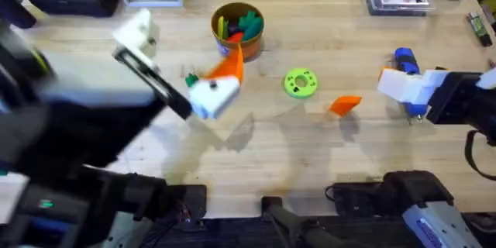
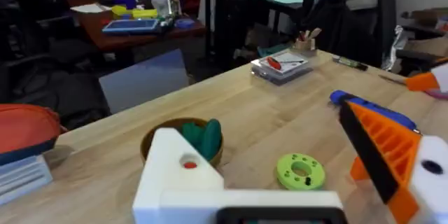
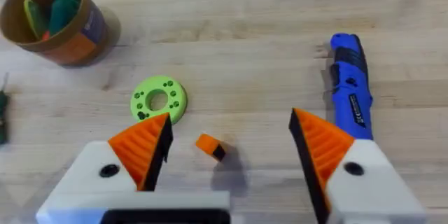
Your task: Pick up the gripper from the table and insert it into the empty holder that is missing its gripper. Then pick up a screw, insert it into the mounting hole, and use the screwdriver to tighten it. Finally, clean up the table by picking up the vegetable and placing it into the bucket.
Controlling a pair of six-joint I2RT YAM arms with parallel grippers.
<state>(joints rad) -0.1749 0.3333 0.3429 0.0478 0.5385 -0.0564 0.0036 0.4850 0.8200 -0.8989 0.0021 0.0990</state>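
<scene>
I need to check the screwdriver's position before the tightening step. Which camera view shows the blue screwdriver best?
The right wrist view: the blue screwdriver lies there along its length on the table, beside the right gripper. In the overhead view the right arm's white mount covers part of it. In the left wrist view an orange finger hides a small part of it.

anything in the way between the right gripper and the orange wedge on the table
Nothing visible. The orange wedge lies on bare table ahead of the open right gripper; the green disc and screwdriver sit off to either side.
</scene>
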